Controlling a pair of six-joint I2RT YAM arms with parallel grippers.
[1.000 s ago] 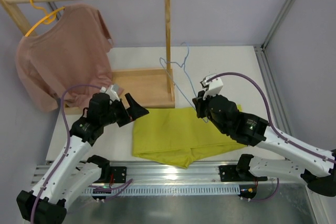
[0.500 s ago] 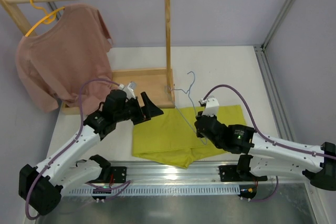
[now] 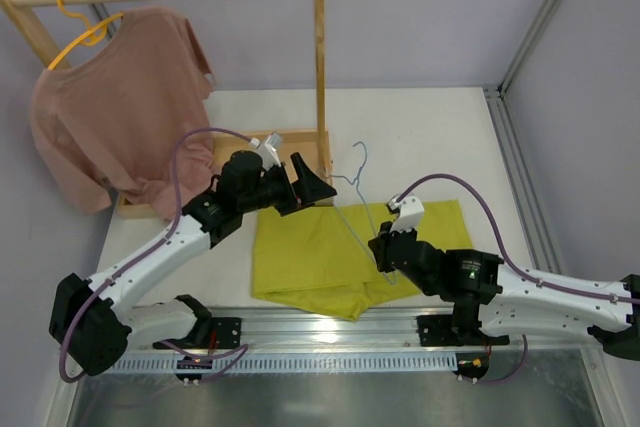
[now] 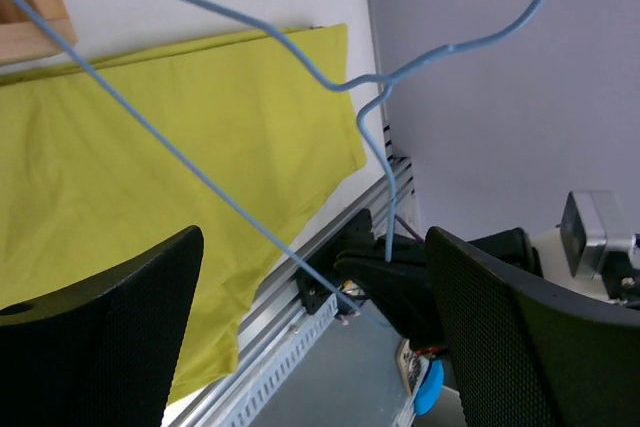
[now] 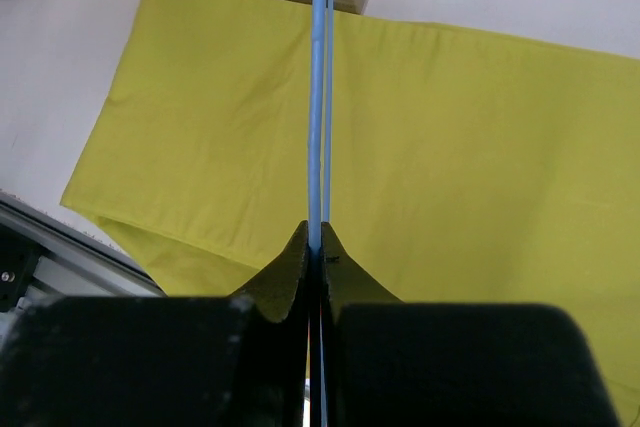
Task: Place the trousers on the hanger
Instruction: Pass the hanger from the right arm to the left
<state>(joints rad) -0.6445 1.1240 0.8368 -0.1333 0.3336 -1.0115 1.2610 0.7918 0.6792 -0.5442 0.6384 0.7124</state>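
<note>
The yellow-green trousers lie folded flat on the table near its front edge. The thin light-blue hanger stands tilted above them, hook up. My right gripper is shut on its wire at the lower corner; in the right wrist view the hanger runs straight up from my right gripper over the trousers. My left gripper is open just left of the hanger. In the left wrist view the hanger crosses ahead of my left gripper, touching neither finger, with the trousers behind.
A wooden rack with a base tray stands at the back left. A dusty-pink T-shirt hangs from it on a yellow hanger. A metal rail runs along the near edge. Walls close in at right.
My left gripper has swung right, up to the hanger. My right gripper has drawn nearer and lower with the hanger, which now leans over the trousers.
</note>
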